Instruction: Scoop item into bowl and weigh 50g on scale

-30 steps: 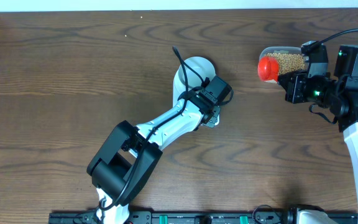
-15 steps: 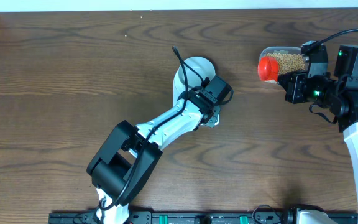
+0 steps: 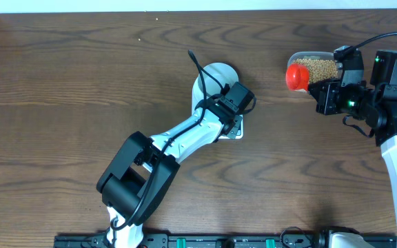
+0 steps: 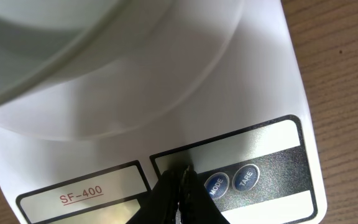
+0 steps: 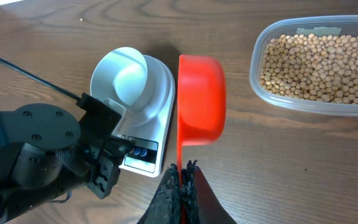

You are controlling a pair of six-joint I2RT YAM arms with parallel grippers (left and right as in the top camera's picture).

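The left gripper [image 4: 182, 177], fingers pressed together to one point, rests on the scale [image 4: 253, 74] panel just left of the MODE button [image 4: 215, 185]; I judge this the zeroing step (the bowl [image 4: 55, 37] sits on the platform); next comes a small shift right onto TARE [image 4: 246, 177]; the scale's long axis runs far-to-near, panel end toward the robot; the right gripper [image 5: 182, 177] clamps the red scoop [image 5: 201, 99] beside the beans [image 5: 319, 65].
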